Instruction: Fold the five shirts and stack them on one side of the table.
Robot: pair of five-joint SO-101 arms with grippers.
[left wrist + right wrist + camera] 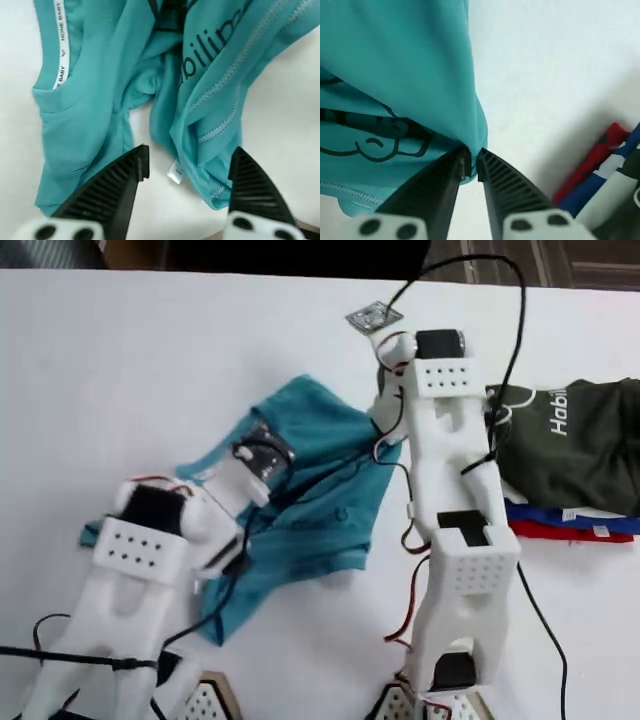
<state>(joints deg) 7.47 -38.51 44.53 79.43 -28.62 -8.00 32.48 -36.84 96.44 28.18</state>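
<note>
Pinching: the right end effector (386, 408) (472, 156) is clamped on a fold of the teal shirt (320, 490) (395, 70), with both fingers pressed on the cloth at the shirt's edge nearest the stack.
Left end effector: the left end effector (264, 450) (190, 155) hangs over the middle of the teal shirt with its fingers set wide apart. Nothing is between them but cloth and bare surface below.
Teal shirt: it lies crumpled and unfolded in the middle of the white surface (150, 350), reaching toward the near edge. One corner is lifted toward the far edge, where the right arm holds it. The left wrist view shows its collar with a white neck tape (62, 45), bunched folds, stitched hems and a small white care tag (175, 173) just beside the cloth. The right wrist view shows a black line drawing (370, 145) printed on it.
Stack: four folded shirts sit at the right edge of the surface. A dark green shirt (585, 450) is on top, a white shirt under it, then a blue one and a red shirt (570, 531) at the bottom. They lie near the right arm but apart from the teal shirt.
Cable: a black cable (516, 330) loops from the right arm over the far part of the surface.
</note>
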